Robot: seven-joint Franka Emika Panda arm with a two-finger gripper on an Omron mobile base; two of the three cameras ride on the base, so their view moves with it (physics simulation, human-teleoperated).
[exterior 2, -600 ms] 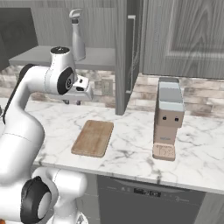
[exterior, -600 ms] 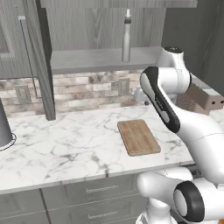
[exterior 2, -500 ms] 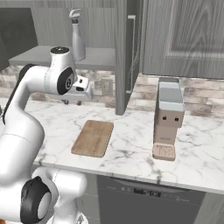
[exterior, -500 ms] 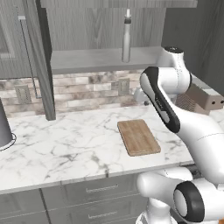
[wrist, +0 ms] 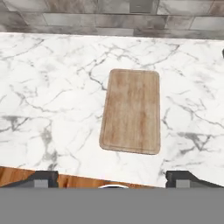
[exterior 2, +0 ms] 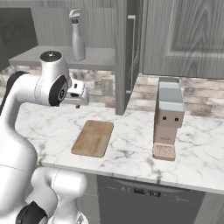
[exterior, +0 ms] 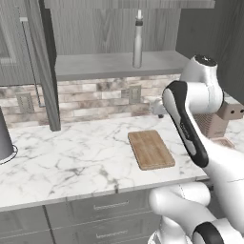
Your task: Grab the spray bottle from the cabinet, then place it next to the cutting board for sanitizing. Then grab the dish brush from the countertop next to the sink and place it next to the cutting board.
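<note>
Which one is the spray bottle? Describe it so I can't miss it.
Find the open wall cabinet above the marble countertop. On its grey shelf stands the spray bottle: slim, pale grey, upright, with a trigger head, and nothing else stands on that shelf.

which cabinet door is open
The cabinet door left of the spray bottle: it swings out edge-on, baring the shelf. The door above the coffee machine is shut.
</note>
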